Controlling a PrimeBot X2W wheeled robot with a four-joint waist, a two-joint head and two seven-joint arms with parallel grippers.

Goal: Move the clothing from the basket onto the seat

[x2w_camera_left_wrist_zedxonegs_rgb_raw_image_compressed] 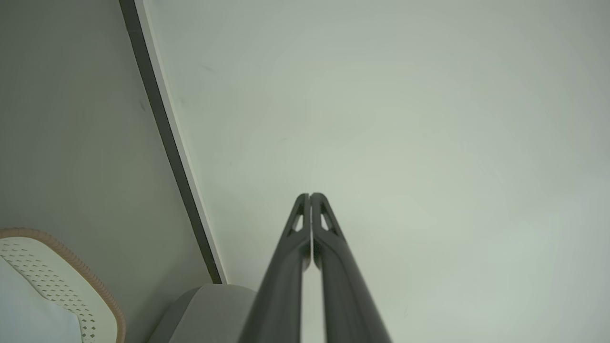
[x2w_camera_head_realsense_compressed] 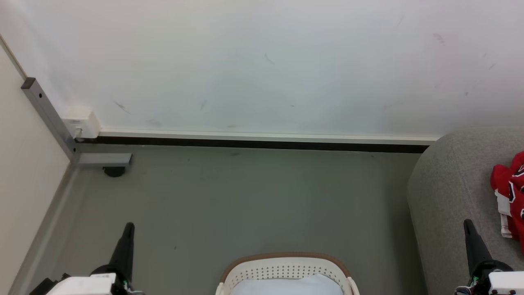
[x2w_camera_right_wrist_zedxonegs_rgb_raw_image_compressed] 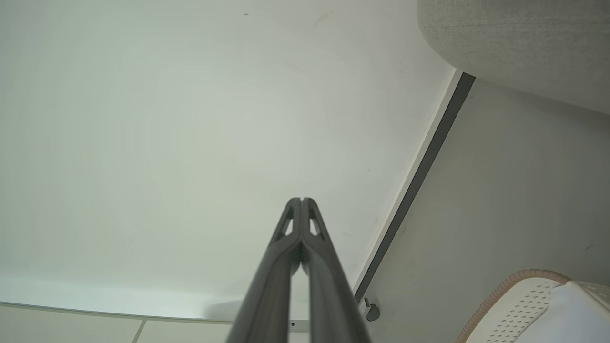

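Observation:
Red clothing [x2w_camera_head_realsense_compressed: 511,192] with white panels lies bunched on the grey seat [x2w_camera_head_realsense_compressed: 450,192] at the right edge of the head view. The white perforated basket [x2w_camera_head_realsense_compressed: 286,268] with its tan rim stands on the floor at the bottom centre, and a pale bluish-white cloth [x2w_camera_head_realsense_compressed: 286,286] lies inside it. My left gripper [x2w_camera_head_realsense_compressed: 129,226] points up at the lower left, shut and holding nothing. My right gripper [x2w_camera_head_realsense_compressed: 467,223] rises at the lower right beside the seat's arm, also shut and holding nothing. The wrist views show each pair of fingers, left [x2w_camera_left_wrist_zedxonegs_rgb_raw_image_compressed: 310,196] and right [x2w_camera_right_wrist_zedxonegs_rgb_raw_image_compressed: 301,201], pressed together against the wall.
A pale wall with a dark skirting strip [x2w_camera_head_realsense_compressed: 254,143] runs across behind the grey floor [x2w_camera_head_realsense_compressed: 245,196]. A grey metal frame leg [x2w_camera_head_realsense_compressed: 53,123] with a white socket box [x2w_camera_head_realsense_compressed: 82,122] stands in the left corner.

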